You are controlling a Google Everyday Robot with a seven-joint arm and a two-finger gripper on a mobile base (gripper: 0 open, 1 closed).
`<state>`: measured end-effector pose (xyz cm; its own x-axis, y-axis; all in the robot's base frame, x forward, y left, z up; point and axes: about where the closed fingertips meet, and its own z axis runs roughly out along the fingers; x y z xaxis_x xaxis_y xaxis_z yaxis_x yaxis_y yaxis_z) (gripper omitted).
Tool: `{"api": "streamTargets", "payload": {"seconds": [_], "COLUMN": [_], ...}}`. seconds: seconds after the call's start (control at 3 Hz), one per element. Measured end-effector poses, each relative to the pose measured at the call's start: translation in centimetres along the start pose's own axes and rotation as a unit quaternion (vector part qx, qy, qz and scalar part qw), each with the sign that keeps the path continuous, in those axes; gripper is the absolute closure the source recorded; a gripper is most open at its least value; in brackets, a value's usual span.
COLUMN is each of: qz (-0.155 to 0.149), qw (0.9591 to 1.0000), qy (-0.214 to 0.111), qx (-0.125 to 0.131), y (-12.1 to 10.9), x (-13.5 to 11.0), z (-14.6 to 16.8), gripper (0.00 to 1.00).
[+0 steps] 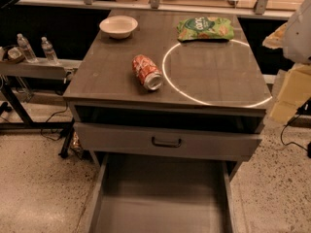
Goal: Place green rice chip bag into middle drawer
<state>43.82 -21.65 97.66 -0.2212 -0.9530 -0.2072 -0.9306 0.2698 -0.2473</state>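
The green rice chip bag point(204, 29) lies flat at the back right of the grey cabinet top point(107, 76). The middle drawer point(160, 203) is pulled out wide at the bottom of the view, and its bare grey floor holds nothing. My gripper point(290, 95) shows as pale yellowish blocks at the right edge, beside the cabinet's right front corner. It is well apart from the bag and holds nothing I can see. A white arm part point(299, 28) sits above it.
A red-orange soda can point(146, 72) lies on its side near the top's middle. A white bowl point(118, 26) stands at the back left. A drawer front with a black handle point(166, 142) sits above the open tray. Two water bottles point(25, 47) stand on a left shelf.
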Motion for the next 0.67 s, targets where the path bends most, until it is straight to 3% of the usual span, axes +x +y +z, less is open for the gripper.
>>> {"api": "streamTargets", "payload": {"seconds": [0.33,0.67], "qz": [0.001,0.014], "qw": [1.0000,0.9986], "qy": [-0.004,-0.048], "qx": [0.002,0.018], "y": [-0.4,-4.8], "x": [-0.1,-1.8], "z": [0.1,1.7], "gripper": [0.00,0.00]}}
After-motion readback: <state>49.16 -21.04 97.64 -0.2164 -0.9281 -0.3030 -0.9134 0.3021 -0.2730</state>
